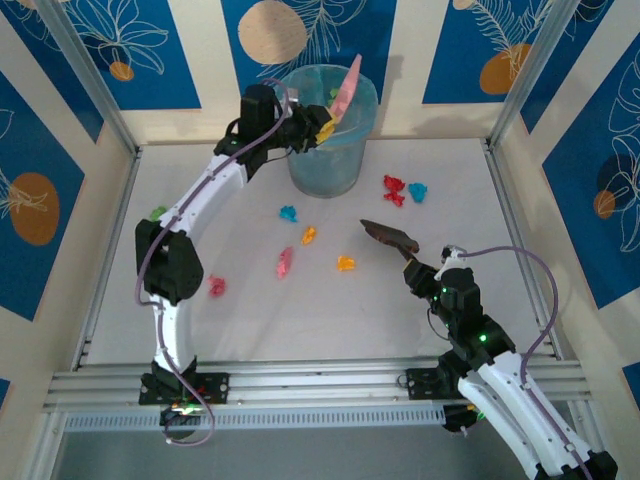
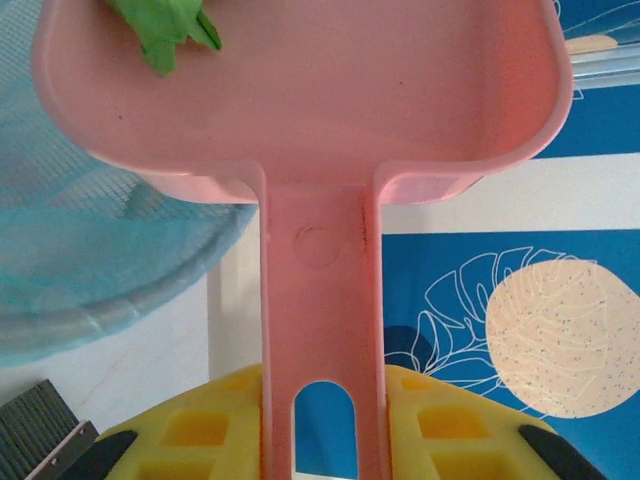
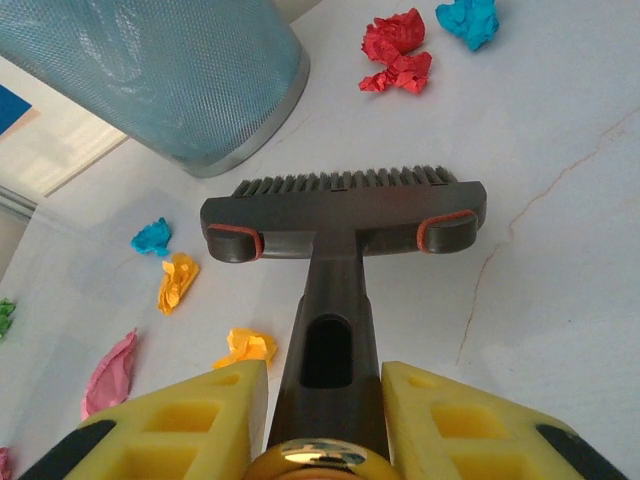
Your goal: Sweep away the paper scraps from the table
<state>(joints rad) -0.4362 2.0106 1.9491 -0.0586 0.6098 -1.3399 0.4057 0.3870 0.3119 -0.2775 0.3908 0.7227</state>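
one elongated pink scrap [image 1: 285, 263] lies near-to-far; left jaws clamp the dustpan [image 2: 320, 100], right jaws the brush [image 3: 345, 215].

Bright even light, soft shadows on the table [image 1: 330, 320], blurred foregrounds.

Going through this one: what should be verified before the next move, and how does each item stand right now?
1. Grip of left gripper on dustpan handle: ok.
2. Dustpan tipped at the bin: ok.
3. Dustpan emptied: not ok, a green scrap lies in it.
4. Grip of right gripper on brush: ok.
5. The table swept of paper scraps: not ok, red, cyan, orange and pink ones lie on it.
6. Contact of bristles with table: none.
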